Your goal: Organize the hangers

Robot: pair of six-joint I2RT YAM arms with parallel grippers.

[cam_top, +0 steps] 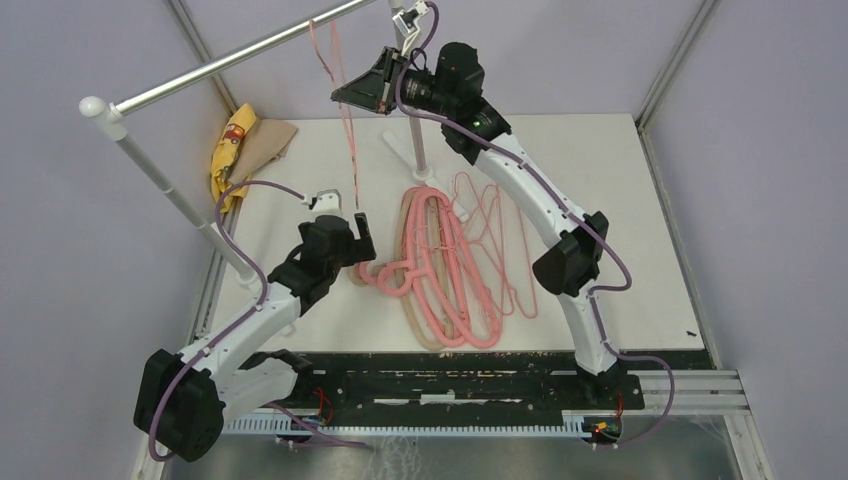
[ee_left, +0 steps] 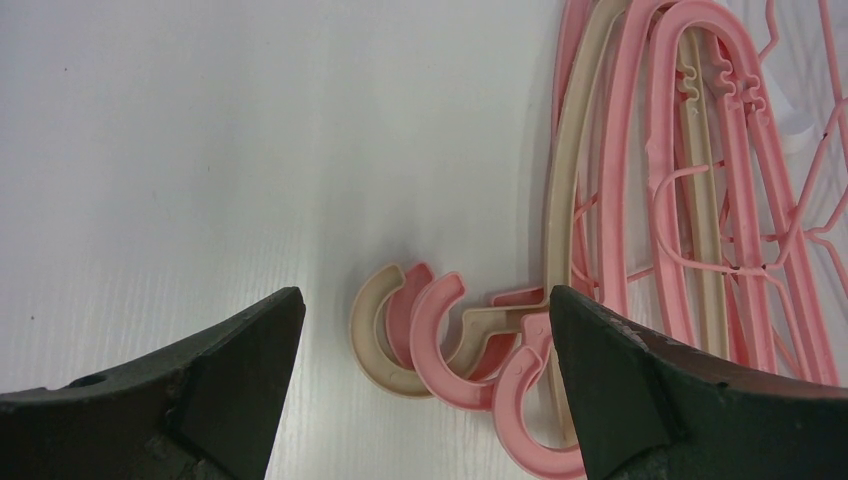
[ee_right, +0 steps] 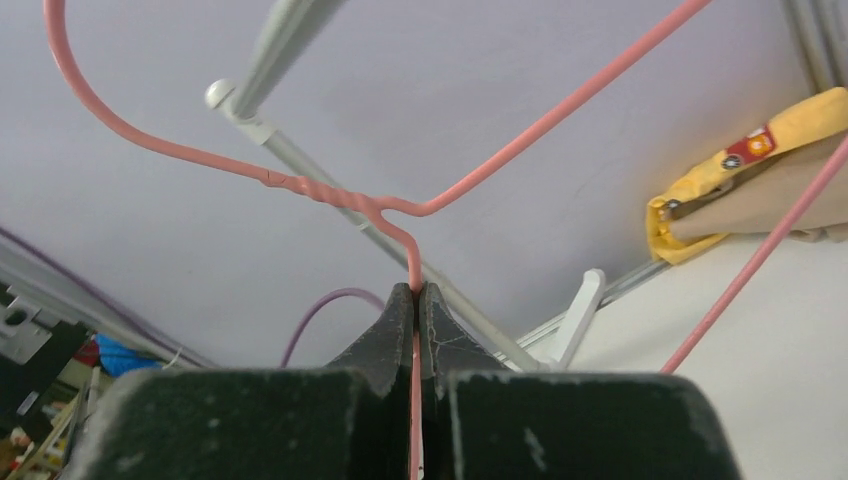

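Hangers sit in two places. One thin pink wire hanger [cam_top: 349,130] is up in the air in the upper middle of the top view. Its hook reaches the silver metal rail [cam_top: 250,52], though I cannot tell whether it rests on the rail. My right pincer [ee_right: 415,300] is pressed together on the wire just below the twisted neck, at the centre of the right wrist view.

The rest lie flat on the white table [cam_top: 620,200] in the middle of the top view. Thick pink plastic hangers [cam_top: 455,285] are stacked there with a beige plastic hanger [ee_left: 562,180] among them. A few more thin pink wire hangers [cam_top: 505,250] lie just to their right, overlapping them.

My left pincer [ee_left: 425,300] hangs low over the stack's hook ends with its jaws wide apart, holding nothing. In the left wrist view the curved hooks lie between the two fingers, nearer the right one.

A yellow and tan cloth [cam_top: 245,145] lies at the table's upper left corner, beside the rail's white post [cam_top: 160,175].
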